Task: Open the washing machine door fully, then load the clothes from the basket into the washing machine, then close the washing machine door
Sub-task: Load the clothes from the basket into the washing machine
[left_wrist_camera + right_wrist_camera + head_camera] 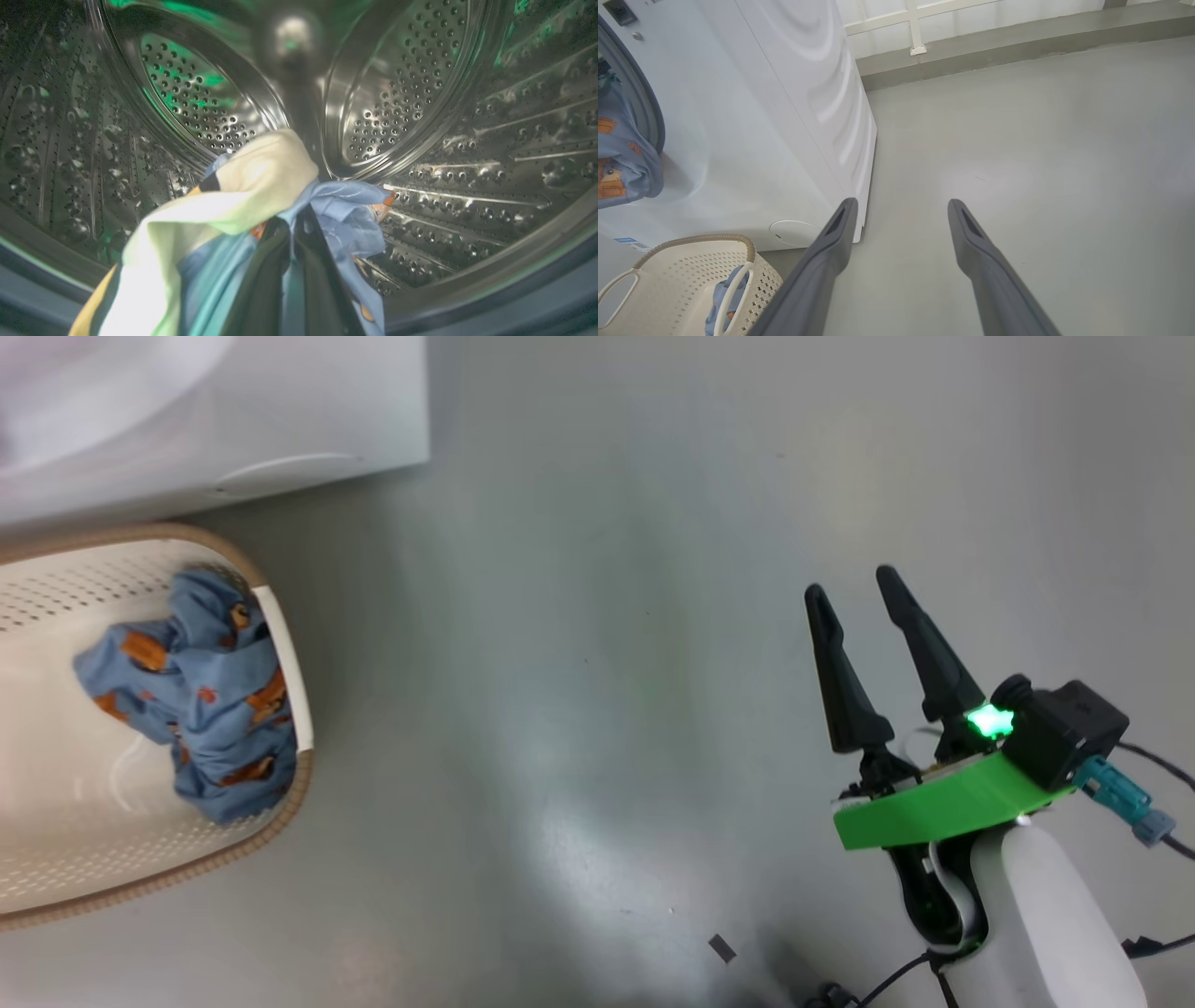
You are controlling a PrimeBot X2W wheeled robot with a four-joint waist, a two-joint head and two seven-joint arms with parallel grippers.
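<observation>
In the left wrist view my left gripper is inside the steel perforated drum. It is shut on a light-blue garment with a cream collar part. In the right wrist view blue printed fabric hangs at the opening of the white washing machine. More of the clothes lie in the cream basket in front of the machine. My right gripper hangs open and empty over bare floor, well to the right of the basket. The washing machine door is out of view.
A round filter cap sits low on the machine's front, just above the basket. Past the machine, a raised grey ledge runs along the back under a white frame. Cables trail by my right forearm, and a small dark scrap lies on the grey floor.
</observation>
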